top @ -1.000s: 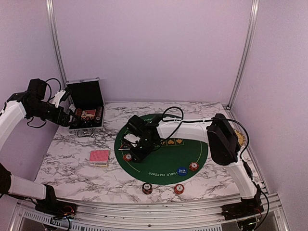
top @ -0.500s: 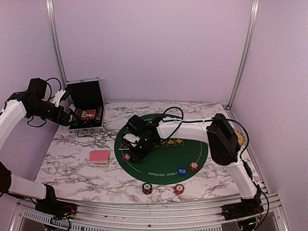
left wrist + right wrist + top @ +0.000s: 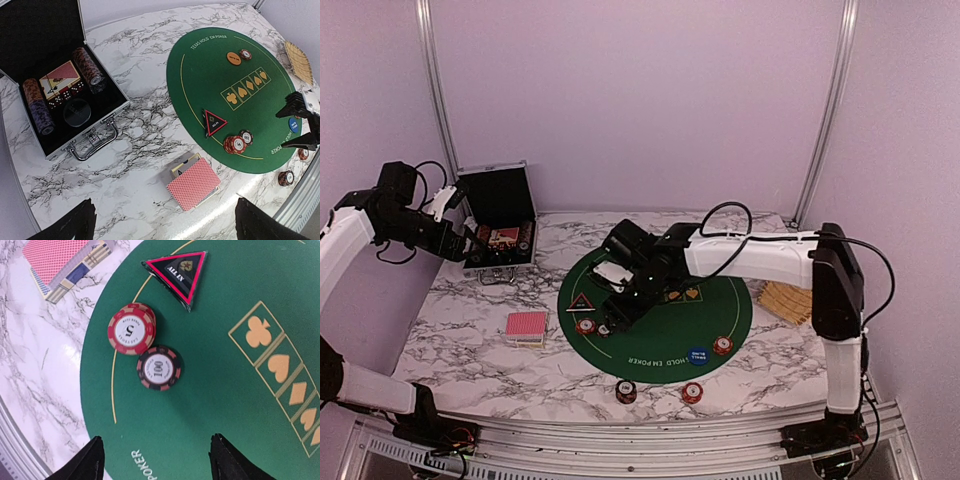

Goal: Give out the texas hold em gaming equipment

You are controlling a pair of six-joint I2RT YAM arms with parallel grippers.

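A green round mat [image 3: 670, 320] carries a black triangular marker [image 3: 177, 275], a stack of red chips [image 3: 131, 330] and a single dark chip [image 3: 159, 368] marked 100. My right gripper [image 3: 157, 455] hovers open just behind that chip, holding nothing. An orange button [image 3: 233, 58] and a blue button [image 3: 697, 354] also lie on the mat, each with a chip beside it. A pink-red-backed deck of cards [image 3: 527, 326] rests on the marble left of the mat. My left gripper [image 3: 165, 220] stands open and bare near the case [image 3: 500, 215].
The open silver-edged case [image 3: 65, 125] holds rolls of chips, a card pack and dice. Two chips [image 3: 626, 391] [image 3: 692, 392] lie on the marble in front of the mat. A wicker piece [image 3: 790, 298] sits at the right. Purple walls enclose the table.
My right gripper has opened wider and lifted back from the chips, uncovering the triangular marker, and its arm has swung out to the right. The left arm has not moved.
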